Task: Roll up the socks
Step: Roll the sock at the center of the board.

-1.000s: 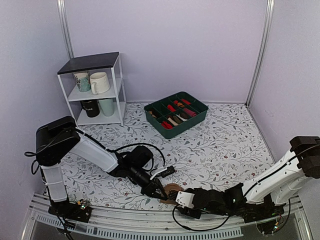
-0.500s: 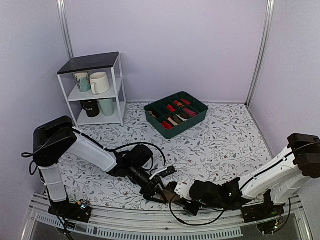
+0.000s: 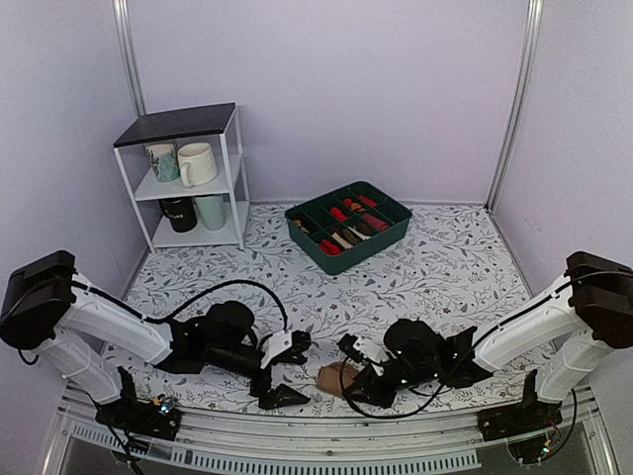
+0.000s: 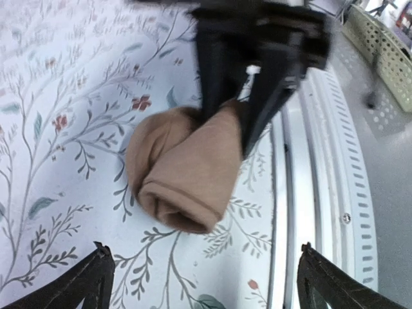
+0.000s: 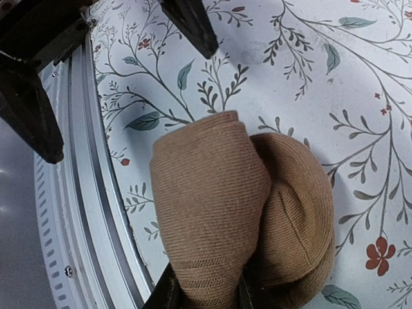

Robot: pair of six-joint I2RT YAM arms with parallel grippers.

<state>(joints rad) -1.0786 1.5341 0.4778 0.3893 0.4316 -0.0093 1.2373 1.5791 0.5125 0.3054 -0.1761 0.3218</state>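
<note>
The socks [image 3: 333, 377] are a compact tan-brown bundle on the flowered table near its front edge. My right gripper [image 3: 358, 382] is shut on the socks [image 5: 219, 206]; in the right wrist view its fingers [image 5: 168, 295] pinch the bundle's near end at the bottom edge. My left gripper [image 3: 287, 369] stands wide open just left of the bundle, not touching it. The left wrist view shows the socks [image 4: 183, 170] ahead of the left gripper [image 4: 206, 283], with the right gripper's black fingers [image 4: 225, 71] clamped on the far end.
A metal rail [image 3: 297, 450] runs along the table's front edge, right beside the bundle. At the back, a green divided tray [image 3: 315, 253] holds several rolled socks. A white shelf [image 3: 240, 178] with mugs stands at the back left.
My left gripper has let go of the bundle, opened wide and drawn back to the left. My right gripper has closed on the socks.
</note>
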